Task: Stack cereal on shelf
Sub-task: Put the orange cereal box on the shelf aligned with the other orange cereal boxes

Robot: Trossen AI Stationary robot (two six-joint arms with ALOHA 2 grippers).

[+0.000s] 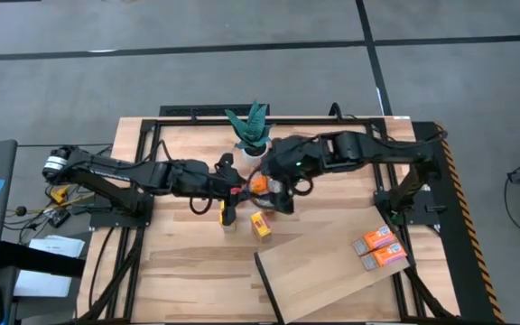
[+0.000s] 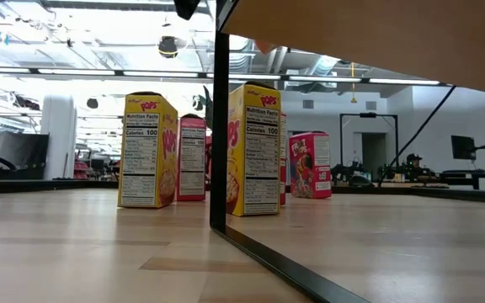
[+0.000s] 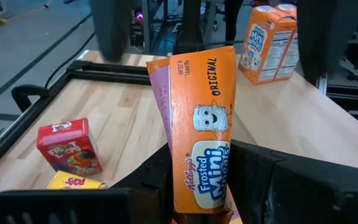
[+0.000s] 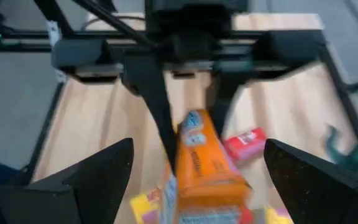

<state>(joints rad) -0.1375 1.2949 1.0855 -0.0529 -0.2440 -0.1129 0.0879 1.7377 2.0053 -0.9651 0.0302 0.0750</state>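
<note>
An orange cereal box (image 1: 258,183) hangs above the table's middle, with my left gripper (image 1: 240,187) shut on it. My right gripper (image 4: 199,144) is wide open, its fingers (image 4: 98,177) standing on either side of the box's free end (image 4: 207,177) without touching it. Yellow cereal boxes (image 1: 260,224) stand upright on the tabletop below, and a red one (image 3: 67,146) stands nearby. The shelf (image 1: 323,271), a pale board, lies at the near right with two orange boxes (image 1: 382,248) on its right end. My left gripper pinches the orange box's end nearest the wrist (image 3: 197,186) between its two fingers, one on each broad face. The fingers come about level from the table's left and lie along the box. The box sticks out ahead of them, narrow side up, lifted clear of the table.
A green potted plant (image 1: 251,131) stands just behind the two grippers. Black frame rails (image 1: 143,181) run along the table's left, far and right sides. In the low view, two yellow boxes (image 2: 147,151) and pink-red ones (image 2: 310,164) stand in a group beside the shelf's dark edge (image 2: 219,118).
</note>
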